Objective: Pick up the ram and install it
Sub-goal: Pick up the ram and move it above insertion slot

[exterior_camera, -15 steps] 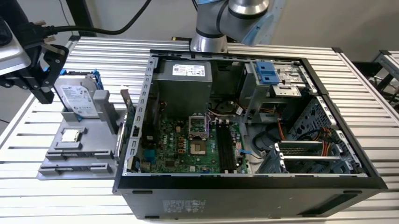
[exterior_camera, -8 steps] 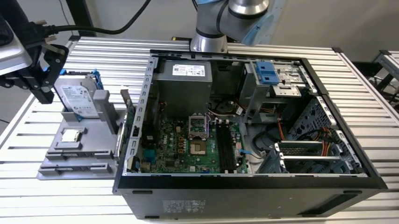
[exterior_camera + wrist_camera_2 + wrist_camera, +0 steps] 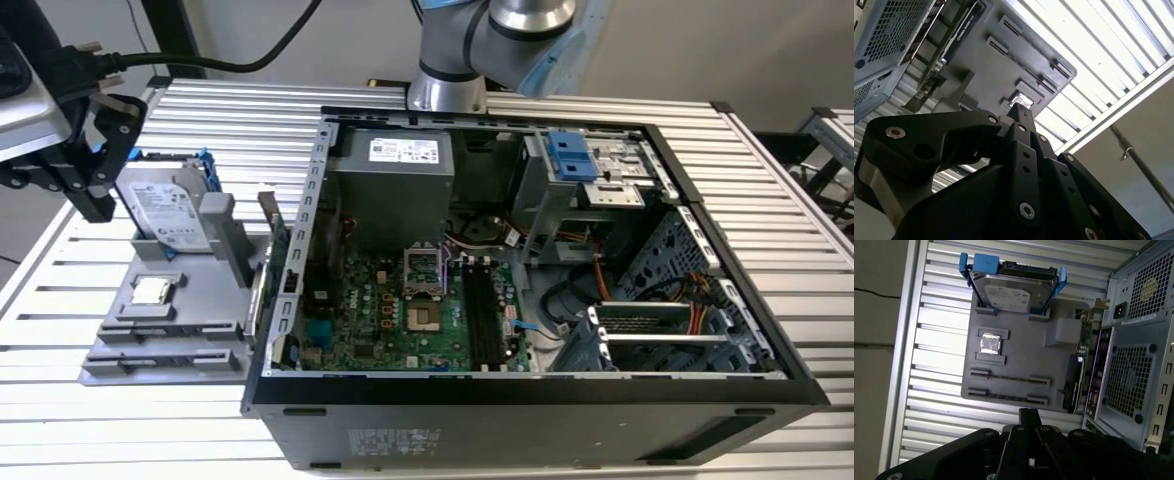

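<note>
A thin dark strip that looks like the ram (image 3: 1009, 377) stands on edge between two holders on the grey tray (image 3: 1019, 352); I cannot make it out in the exterior view. My gripper (image 3: 96, 212) hangs at the exterior view's left, beside the hard drive and above the tray. In both wrist views its black fingers (image 3: 1028, 415) meet in one narrow tip, so the gripper (image 3: 1021, 112) is shut with nothing between them. The motherboard's black slots (image 3: 487, 315) lie inside the open computer case (image 3: 534, 390).
A silver hard drive in a blue frame (image 3: 167, 205) stands on the tray, with a small square silver chip (image 3: 151, 290) in front of it. An expansion card (image 3: 1076, 367) stands along the tray's edge by the case. The ribbed metal table (image 3: 80, 420) surrounds everything.
</note>
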Robot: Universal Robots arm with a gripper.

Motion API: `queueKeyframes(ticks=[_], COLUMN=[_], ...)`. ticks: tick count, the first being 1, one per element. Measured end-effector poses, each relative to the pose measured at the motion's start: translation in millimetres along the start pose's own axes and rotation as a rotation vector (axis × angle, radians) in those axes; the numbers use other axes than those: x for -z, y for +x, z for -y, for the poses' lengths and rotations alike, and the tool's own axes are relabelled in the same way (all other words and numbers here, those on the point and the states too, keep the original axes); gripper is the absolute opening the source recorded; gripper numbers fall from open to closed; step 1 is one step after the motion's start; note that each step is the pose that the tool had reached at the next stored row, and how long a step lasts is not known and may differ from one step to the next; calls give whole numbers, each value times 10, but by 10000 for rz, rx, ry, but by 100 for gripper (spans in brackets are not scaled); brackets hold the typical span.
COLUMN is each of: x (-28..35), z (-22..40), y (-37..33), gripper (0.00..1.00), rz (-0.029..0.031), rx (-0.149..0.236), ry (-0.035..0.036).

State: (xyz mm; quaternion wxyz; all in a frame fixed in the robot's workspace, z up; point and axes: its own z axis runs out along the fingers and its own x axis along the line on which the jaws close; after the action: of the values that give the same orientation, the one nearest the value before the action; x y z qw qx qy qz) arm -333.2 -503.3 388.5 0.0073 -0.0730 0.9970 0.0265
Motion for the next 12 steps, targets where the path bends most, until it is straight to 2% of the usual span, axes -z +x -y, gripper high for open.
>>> queueKeyframes(ticks=[12], x=[0], z=[0], y=[0], gripper=[0], rz=[-9], rx=[166], ry=[-3])
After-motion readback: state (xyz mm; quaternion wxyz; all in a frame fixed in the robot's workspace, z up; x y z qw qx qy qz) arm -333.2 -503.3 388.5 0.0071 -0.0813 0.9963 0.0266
